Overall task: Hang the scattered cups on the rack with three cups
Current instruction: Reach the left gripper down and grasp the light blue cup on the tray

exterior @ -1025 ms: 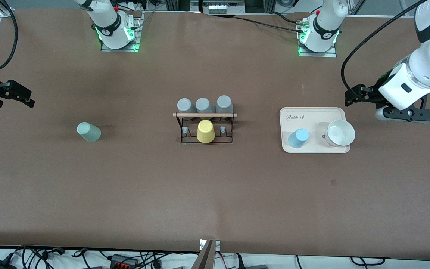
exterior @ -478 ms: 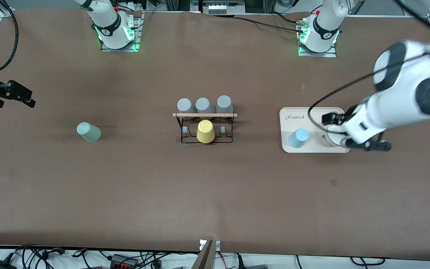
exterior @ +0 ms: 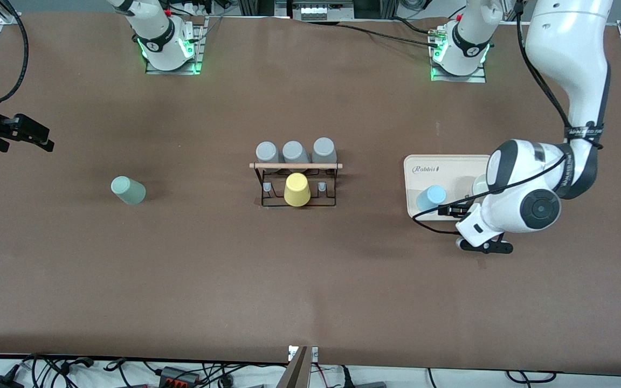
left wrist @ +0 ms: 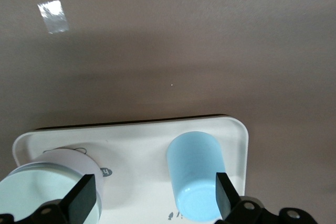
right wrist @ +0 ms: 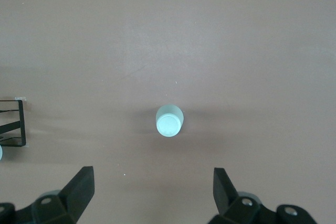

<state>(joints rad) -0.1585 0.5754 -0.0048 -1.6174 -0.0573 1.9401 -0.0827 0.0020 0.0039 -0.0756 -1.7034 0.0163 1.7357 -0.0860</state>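
Note:
The light blue cup point(exterior: 432, 198) stands on the cream tray point(exterior: 445, 167). My left gripper point(exterior: 453, 210) is low over the tray's edge nearest the front camera, open and empty. In the left wrist view the gripper point(left wrist: 152, 200) has one finger beside the blue cup point(left wrist: 197, 174) and the other by the white bowl point(left wrist: 52, 182). The mint green cup point(exterior: 128, 190) stands on the table toward the right arm's end. My right gripper point(exterior: 25, 132) waits open above that end, with the mint cup point(right wrist: 169, 120) ahead of it point(right wrist: 152, 190). The black wire rack point(exterior: 295, 186) stands mid-table.
A yellow cup point(exterior: 296, 189) hangs on the rack's nearer row, and three grey cups point(exterior: 295, 151) on its farther row. The white bowl point(exterior: 478, 186) on the tray is partly hidden by the left arm. The rack's corner point(right wrist: 13, 124) shows in the right wrist view.
The left arm has swung in from the table's end and down over the tray, bringing its open gripper beside the blue cup. The right gripper has barely moved.

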